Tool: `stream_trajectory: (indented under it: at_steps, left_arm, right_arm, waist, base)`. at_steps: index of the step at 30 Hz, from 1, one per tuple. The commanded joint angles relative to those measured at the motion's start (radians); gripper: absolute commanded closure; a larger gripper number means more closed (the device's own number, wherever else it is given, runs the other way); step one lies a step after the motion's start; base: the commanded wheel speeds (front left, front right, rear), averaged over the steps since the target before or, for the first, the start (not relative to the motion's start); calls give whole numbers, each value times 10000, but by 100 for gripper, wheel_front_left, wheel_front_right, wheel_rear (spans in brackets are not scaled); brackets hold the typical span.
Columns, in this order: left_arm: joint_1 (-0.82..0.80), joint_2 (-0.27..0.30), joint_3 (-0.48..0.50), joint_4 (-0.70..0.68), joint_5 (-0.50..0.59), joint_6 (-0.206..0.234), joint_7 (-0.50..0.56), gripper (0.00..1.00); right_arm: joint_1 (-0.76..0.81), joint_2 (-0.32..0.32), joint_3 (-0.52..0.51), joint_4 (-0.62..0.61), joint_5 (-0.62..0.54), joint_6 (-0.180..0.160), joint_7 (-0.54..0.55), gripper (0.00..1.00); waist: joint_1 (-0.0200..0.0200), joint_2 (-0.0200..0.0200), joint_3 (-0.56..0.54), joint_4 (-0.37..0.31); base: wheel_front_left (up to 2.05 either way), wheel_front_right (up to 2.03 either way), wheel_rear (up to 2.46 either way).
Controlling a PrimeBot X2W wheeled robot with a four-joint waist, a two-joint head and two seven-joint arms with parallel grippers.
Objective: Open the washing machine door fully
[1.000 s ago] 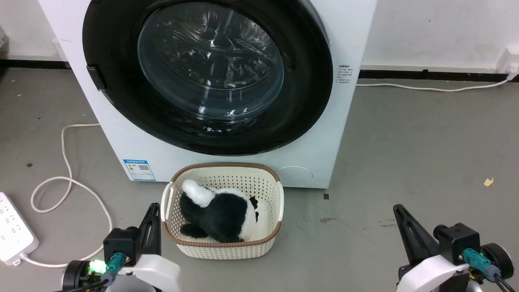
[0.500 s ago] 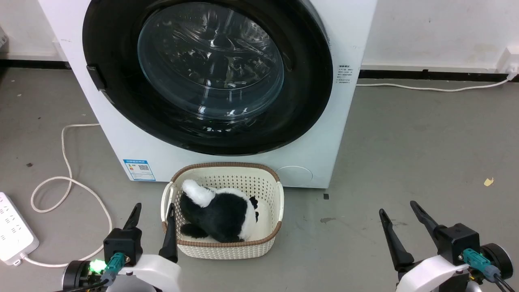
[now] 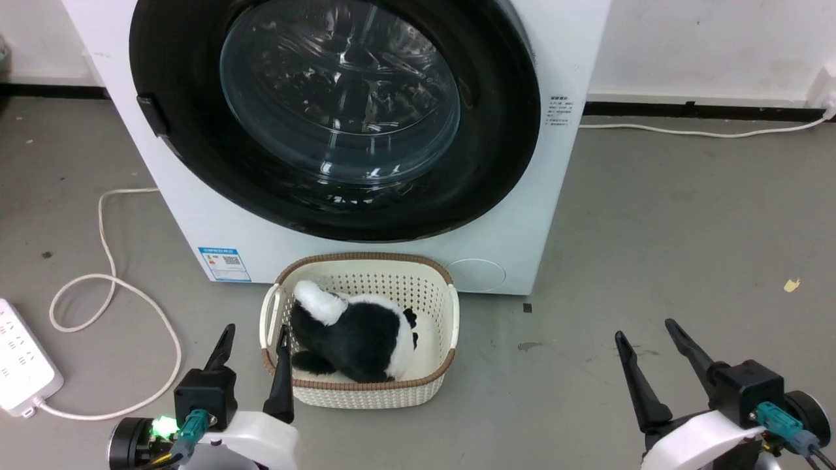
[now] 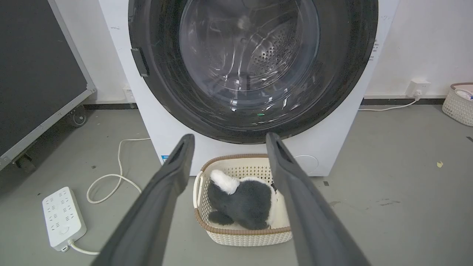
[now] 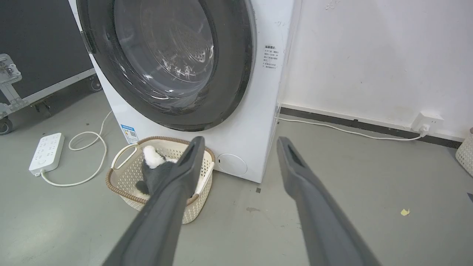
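The washing machine (image 3: 215,222) is a big white box standing on the grey floor. Its washing machine door (image 3: 339,91), a glossy black ring around a bulging glass window, lies flat against the front, with a small dark handle tab (image 3: 149,114) on its left edge. My left gripper (image 3: 256,329) is open at the lower left, beside the basket and well short of the door. My right gripper (image 3: 645,329) is open at the lower right over bare floor. In the left wrist view the door (image 4: 251,55) stands ahead of my open gripper (image 4: 229,137). The right wrist view has the door (image 5: 166,55) to the upper left of my open gripper (image 5: 241,139).
A cream basket (image 3: 436,385) holding a black and white plush toy (image 3: 356,329) sits on the floor right under the door. A white power strip (image 3: 19,359) and looping cable (image 3: 104,281) lie at the left. A black wheeled case (image 4: 37,74) stands left of the machine.
Both grippers went from shut to open over the last second. The head camera has shifted slightly, so the whole picture sits a little differently. The door has not moved.
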Motion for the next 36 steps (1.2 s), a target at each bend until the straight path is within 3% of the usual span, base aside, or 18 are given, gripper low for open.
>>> stream_trajectory:
  at_steps: [1, 22, 23, 24, 25, 36]
  left_arm:
    - [-116, 2, -85, 13, -66, 78, -104, 0]
    - [-536, 4, -613, -67, -258, 459, -522, 0]
    - [-560, 4, -636, -72, -268, 478, -543, 0]
    - [-584, 5, -659, -78, -278, 496, -563, 0]
    - [-608, 5, -683, -82, -290, 514, -584, 0]
    - [-883, 6, -993, -123, -509, 764, -814, 0]
  right_arm:
    - [-106, -99, -48, -52, 186, -2, -111, 0]
    - [-1357, -1111, -167, -244, 1798, -3, -409, 0]
    - [-1451, -1138, -176, -246, 1914, -4, -397, 41]
    - [-1545, -1166, -187, -245, 2026, -4, -383, 89]
    - [-1645, -1194, -200, -243, 2144, -4, -368, 100]
    - [-2917, -1401, -468, 30, 3752, -5, 86, 100]
  waist:
    - [0, 0, 78, 62]
    - [0, 0, 896, 514]
    - [0, 0, 939, 537]
    - [0, 0, 981, 561]
    - [0, 0, 1024, 586]
    - [0, 0, 1466, 933]
  base:
    - [0, 0, 0]
    - [0, 0, 0]
    - [0, 0, 0]
    - [0, 0, 0]
    - [0, 0, 0]
    - [0, 0, 0]
